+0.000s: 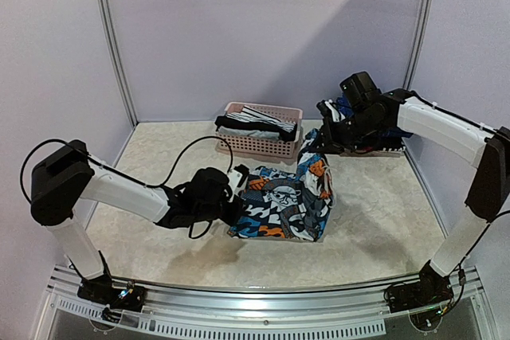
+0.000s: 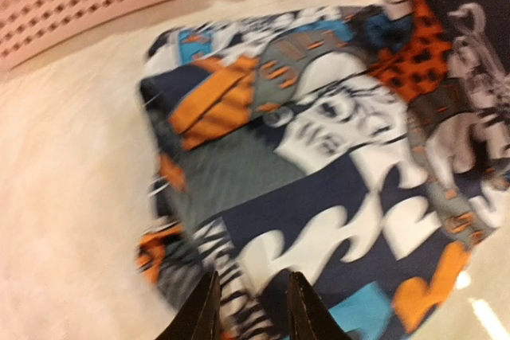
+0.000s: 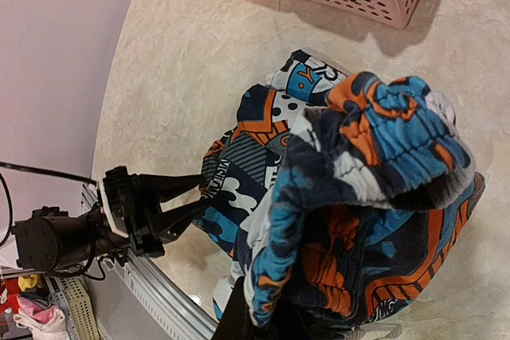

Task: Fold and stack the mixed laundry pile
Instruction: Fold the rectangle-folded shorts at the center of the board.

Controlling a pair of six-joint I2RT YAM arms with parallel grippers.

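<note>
Gripping a bunched corner of the orange, blue, black and white patterned fabric garment [image 1: 280, 198], the right gripper [image 1: 313, 147] holds that corner raised off the pale marbled surface [image 1: 374, 197] just right of centre frame, its jaws closed on the cloth. The rest of the garment lies spread on the surface at centre. In the right wrist view the lifted fabric hangs in a thick fold across the lower right of the frame.

At the garment's left edge sits the left gripper [image 1: 237, 186], low over the surface. Its two dark fingers [image 2: 209, 312] stand a narrow gap apart above the cloth's near edge, clasping nothing; whether they touch the fabric cannot be told.

Behind the garment, at upper centre, a pale pink slatted plastic basket [image 1: 267, 147] contains black-and-white striped soft pieces [image 1: 255, 117].
</note>
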